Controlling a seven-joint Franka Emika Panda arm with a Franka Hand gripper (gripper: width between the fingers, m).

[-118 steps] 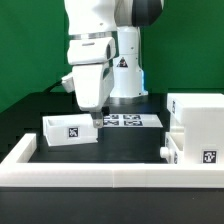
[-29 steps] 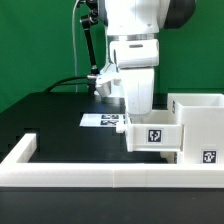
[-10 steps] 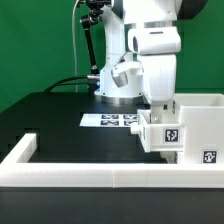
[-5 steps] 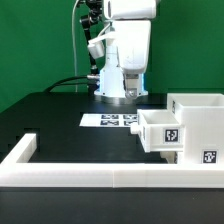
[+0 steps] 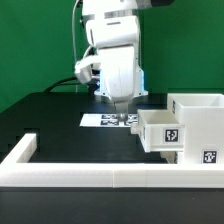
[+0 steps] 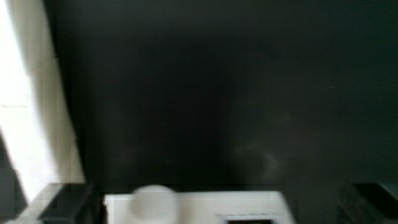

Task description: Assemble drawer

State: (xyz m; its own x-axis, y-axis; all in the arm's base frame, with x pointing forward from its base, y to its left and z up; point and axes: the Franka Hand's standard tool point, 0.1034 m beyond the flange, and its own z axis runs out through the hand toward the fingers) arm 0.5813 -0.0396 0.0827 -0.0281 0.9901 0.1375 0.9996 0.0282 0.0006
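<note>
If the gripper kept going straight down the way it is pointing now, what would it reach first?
Most likely the black table, by the upper tray's front: the gripper hangs above it, pointing down, with nothing visible between. Depth is unclear, so it might meet the tray's front instead.

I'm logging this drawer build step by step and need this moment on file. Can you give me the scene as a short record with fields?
arm: above the black table, by the upper tray's front, gripper pointing down
gripper load: nothing seen in it; open or shut cannot be told
case: upright at the exterior view's right
upper tray: part way into the case, front sticking out
lower tray: at the bottom of the case
border rail: along the front edge
table: black
</note>
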